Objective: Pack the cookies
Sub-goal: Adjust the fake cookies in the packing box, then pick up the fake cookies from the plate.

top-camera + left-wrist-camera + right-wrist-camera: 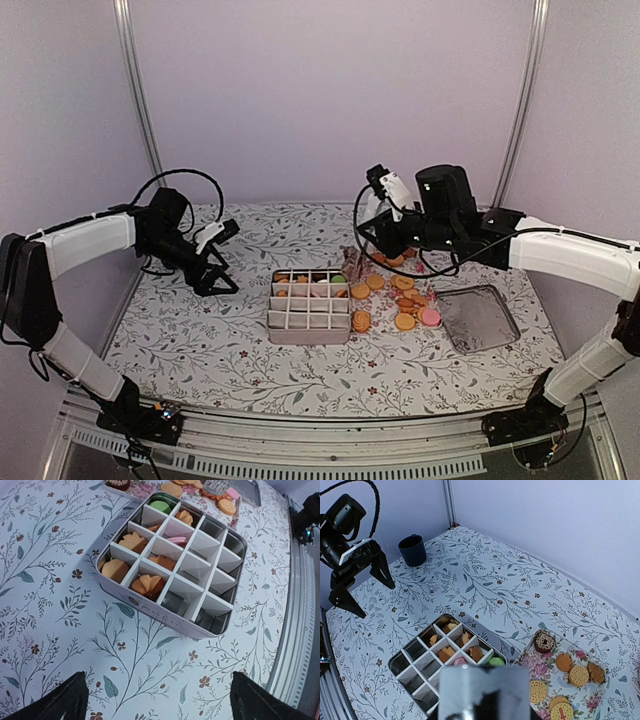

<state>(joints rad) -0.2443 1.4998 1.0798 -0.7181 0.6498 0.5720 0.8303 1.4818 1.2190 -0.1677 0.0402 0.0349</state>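
A metal tin with white dividers sits mid-table. Its far cells hold orange-tan cookies, a pink one and a green one; the near cells are empty. More cookies lie on a floral plate right of the tin, with a dark brown one at its far corner. My left gripper is open and empty over bare cloth left of the tin. My right gripper hovers above the tin's right edge, its fingers together; a clear, pale object shows between them.
The tin's lid lies at the right of the plate. A dark cup stands at the far left near the wall. The metal table rail runs along the near edge. The left gripper also shows in the right wrist view.
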